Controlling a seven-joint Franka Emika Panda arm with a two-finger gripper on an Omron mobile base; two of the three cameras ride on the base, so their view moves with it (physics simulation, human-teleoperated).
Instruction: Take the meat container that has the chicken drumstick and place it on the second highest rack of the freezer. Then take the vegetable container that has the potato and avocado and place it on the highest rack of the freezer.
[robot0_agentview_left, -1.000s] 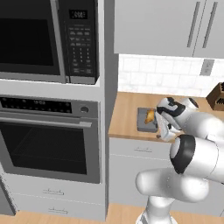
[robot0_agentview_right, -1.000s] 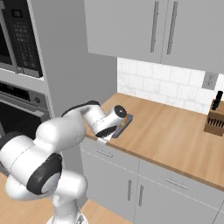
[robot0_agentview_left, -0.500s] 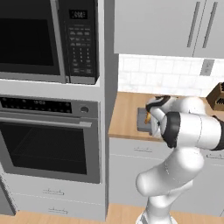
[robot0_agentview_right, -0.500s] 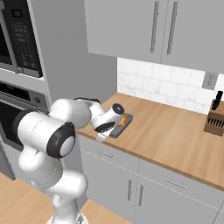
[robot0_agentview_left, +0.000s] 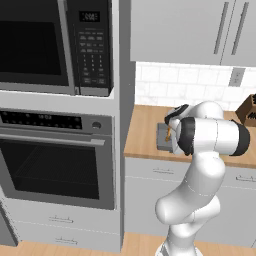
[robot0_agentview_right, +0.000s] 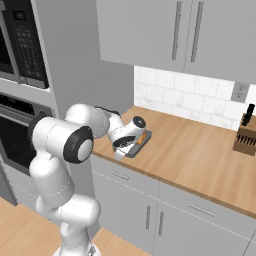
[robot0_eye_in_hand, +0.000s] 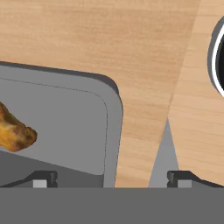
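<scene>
One grey meat container (robot0_eye_in_hand: 65, 127) sits at lower left of the hand view, chicken drumstick (robot0_eye_in_hand: 13, 129) inside; the gripper (robot0_eye_in_hand: 111, 178) hangs spread wide over its rim.

Just under the gripper (robot0_eye_in_hand: 109, 178), with its small dark tips, lay the meat container (robot0_eye_in_hand: 74, 131), flat grey with a paler rim. Inside it, off to the left of the tips, the chicken drumstick (robot0_eye_in_hand: 13, 131) glowed golden-orange with browner patches. Beyond the tips ran the counter (robot0_eye_in_hand: 109, 39), warm light wood with fine grain streaks. Behind the gripper the wall tiles (robot0_agentview_right: 175, 92) were white squares, and farther right of it stood a brown knife block (robot0_agentview_right: 245, 140) with black handles. The oven (robot0_agentview_left: 55, 160) was black glass framed in grey.
</scene>
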